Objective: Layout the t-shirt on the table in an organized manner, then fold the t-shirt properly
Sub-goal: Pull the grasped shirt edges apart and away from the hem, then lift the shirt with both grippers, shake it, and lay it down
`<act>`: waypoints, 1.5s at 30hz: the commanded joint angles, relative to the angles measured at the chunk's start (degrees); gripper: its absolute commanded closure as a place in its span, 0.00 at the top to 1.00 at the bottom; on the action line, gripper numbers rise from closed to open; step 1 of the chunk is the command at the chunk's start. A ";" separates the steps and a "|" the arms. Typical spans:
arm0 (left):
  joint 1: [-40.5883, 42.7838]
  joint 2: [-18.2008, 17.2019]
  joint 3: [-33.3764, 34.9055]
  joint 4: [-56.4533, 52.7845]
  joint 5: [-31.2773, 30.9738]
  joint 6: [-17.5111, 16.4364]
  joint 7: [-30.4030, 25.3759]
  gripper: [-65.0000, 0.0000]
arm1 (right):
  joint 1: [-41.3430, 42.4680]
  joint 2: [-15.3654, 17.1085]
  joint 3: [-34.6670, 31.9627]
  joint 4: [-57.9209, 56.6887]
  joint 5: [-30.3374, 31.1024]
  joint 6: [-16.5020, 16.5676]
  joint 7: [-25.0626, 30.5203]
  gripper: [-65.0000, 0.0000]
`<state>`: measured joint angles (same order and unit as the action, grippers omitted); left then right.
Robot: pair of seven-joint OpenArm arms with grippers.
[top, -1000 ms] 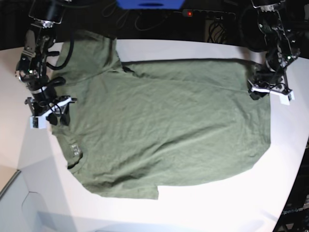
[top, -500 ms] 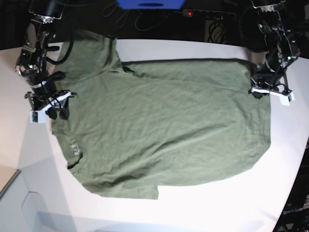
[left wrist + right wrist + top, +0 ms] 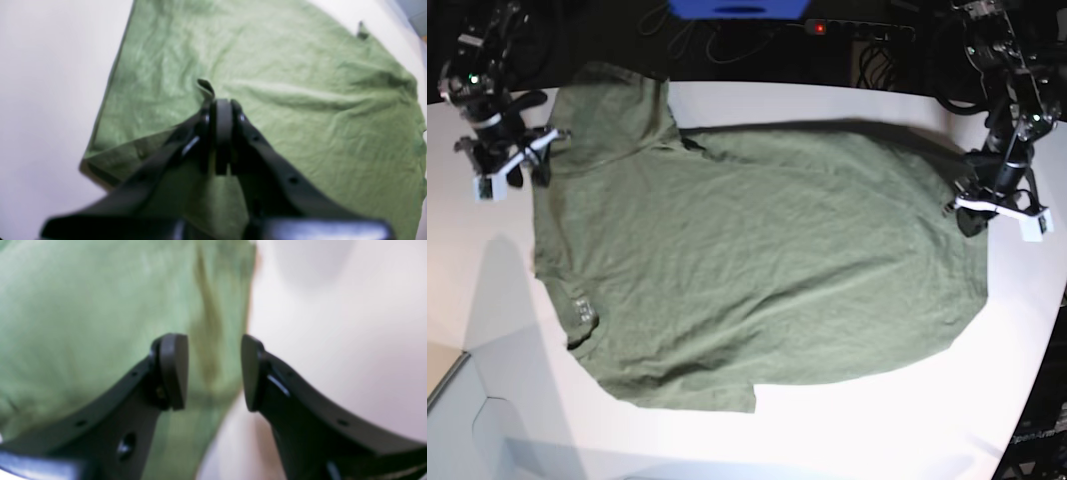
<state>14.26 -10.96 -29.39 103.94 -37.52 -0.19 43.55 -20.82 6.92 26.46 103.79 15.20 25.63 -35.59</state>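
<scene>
With our left gripper (image 3: 223,110) clamped on a pinch of the t-shirt (image 3: 757,260) and our right gripper (image 3: 214,371) gaping empty, a one-sided tug could skew the cloth

The olive-green t-shirt (image 3: 757,260) lies spread flat and wrinkled across the white table (image 3: 907,430). Its hem corner is pinched up at 1 side.

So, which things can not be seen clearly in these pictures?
- Base view: the left gripper is too small to show whether it pinches the t-shirt.
- Left wrist view: its fingers are shut with a bit of cloth beside them; blur hides any grip.
- Right wrist view: blur; the right gripper is open over the shoulder edge.
- Base view: the neck label is too small to read.
</scene>
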 commanded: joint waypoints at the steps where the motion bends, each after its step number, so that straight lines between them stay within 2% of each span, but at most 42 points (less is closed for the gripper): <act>1: -0.33 -0.69 -0.20 0.98 -0.33 -0.21 -0.87 0.00 | -0.59 -0.10 0.58 1.57 0.93 0.17 1.26 0.41; 4: -0.33 -0.69 -0.20 1.07 -0.33 -0.21 -0.87 0.00 | -3.23 -1.77 1.89 1.75 0.84 0.17 0.12 0.44; 11: -0.86 -0.69 -0.20 0.63 -0.06 -0.21 -0.96 0.00 | -8.15 -3.27 1.72 1.84 0.75 0.17 -2.25 0.65; 16: -0.86 -0.78 -0.20 0.63 0.02 -0.21 -0.96 0.00 | -9.73 -5.29 1.98 1.84 0.84 0.17 -2.25 0.65; 27: -0.68 -0.95 -0.20 0.63 0.20 -0.21 -0.96 0.00 | -12.10 -5.73 -0.30 -0.01 0.75 0.17 -2.25 0.65; 30: -0.59 -1.04 -0.20 0.63 0.20 -0.21 -0.96 0.00 | -12.10 -5.73 -0.74 -0.01 0.75 0.17 -2.34 0.54; 37: -0.42 -1.04 -0.28 0.81 0.02 -0.21 -0.96 0.00 | -12.90 -5.38 -7.78 -2.47 0.67 0.17 -2.43 0.00; 41: -0.50 -1.04 -0.28 1.07 -0.15 -0.21 -0.96 0.00 | -12.81 -5.38 -9.27 -3.52 0.67 0.17 -2.34 0.00; 45: -1.29 -1.13 -1.34 1.33 -0.33 -0.21 -1.04 0.00 | -12.46 -4.68 -7.86 0.61 0.75 0.17 -1.81 0.00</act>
<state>13.67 -11.22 -30.11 103.96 -37.45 -0.19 43.77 -32.64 1.43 17.93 103.68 16.43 25.87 -37.36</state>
